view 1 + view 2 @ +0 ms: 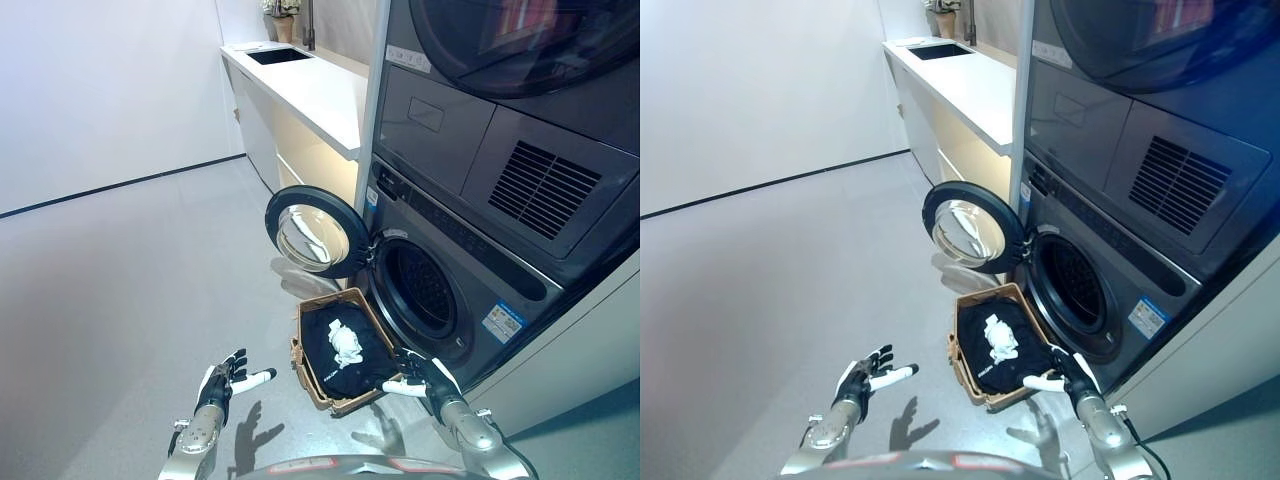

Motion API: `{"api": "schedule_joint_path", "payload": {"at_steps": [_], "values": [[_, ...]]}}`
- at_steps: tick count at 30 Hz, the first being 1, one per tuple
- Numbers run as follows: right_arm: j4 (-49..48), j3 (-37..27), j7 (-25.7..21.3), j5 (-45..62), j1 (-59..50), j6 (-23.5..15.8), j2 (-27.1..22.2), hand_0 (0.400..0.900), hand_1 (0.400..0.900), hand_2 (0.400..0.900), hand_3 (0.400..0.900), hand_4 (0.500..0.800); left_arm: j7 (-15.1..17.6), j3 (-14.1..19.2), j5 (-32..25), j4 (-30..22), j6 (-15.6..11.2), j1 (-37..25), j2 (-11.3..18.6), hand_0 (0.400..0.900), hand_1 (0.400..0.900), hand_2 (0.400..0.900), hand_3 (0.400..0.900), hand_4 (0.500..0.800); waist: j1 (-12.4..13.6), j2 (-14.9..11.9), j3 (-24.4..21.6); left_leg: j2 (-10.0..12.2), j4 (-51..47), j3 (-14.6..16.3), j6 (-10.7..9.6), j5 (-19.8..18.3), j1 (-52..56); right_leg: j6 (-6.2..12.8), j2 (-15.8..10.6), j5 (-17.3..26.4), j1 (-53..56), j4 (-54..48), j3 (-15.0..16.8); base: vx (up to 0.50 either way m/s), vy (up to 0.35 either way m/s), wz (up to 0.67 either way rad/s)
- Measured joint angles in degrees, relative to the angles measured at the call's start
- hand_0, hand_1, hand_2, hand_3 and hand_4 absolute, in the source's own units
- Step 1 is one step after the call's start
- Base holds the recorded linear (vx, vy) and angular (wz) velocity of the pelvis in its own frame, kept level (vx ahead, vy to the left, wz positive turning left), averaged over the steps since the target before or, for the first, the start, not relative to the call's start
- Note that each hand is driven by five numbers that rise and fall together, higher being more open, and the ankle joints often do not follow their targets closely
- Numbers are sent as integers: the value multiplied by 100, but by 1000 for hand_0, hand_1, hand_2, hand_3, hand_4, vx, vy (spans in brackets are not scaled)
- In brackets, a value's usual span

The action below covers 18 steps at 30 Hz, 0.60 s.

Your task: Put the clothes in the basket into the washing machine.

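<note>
In the left eye view, a brown basket (318, 375) sits on the grey floor (130, 300) directly in front of the washing machine (470, 290). It holds dark clothes (355, 362) with a small white garment (345, 342) lying on top. The machine's round door (312, 232) is swung open to the left, and the dark drum opening (422, 290) is exposed just behind the basket. A second appliance is stacked above the washer. A white counter (315, 90) with a sink (278, 56) runs along the wall beyond. The left hand (225, 385) hovers over the floor, well apart from the basket, its fingers spread and relaxed, grasping nothing. The right hand (425, 375) is at the basket's near right corner, fingers extended and loose, close over the dark clothes; whether it touches them cannot be told

In the right eye view, the same layout shows. The basket (970, 375) stands by the open door (975, 225) with the clothes (1015, 360) inside. The left hand (868, 378) is open-fingered above the floor, and the right hand (1065, 375) has its fingers released at the basket's edge
</note>
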Motion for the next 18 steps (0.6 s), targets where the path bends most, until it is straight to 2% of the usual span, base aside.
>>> {"api": "schedule_joint_path", "payload": {"at_steps": [18], "values": [[0, 0, 1, 89, 0, 0, 0, 900, 900, 900, 900, 800, 3, -12, -100, 2, 2, 0, 0, 900, 900, 900, 900, 800, -2, 2, 0, 0, 2, 5, 1, 0, -1, 0, 1, 0, -5, 0, 7, 4, -10, 0]]}}
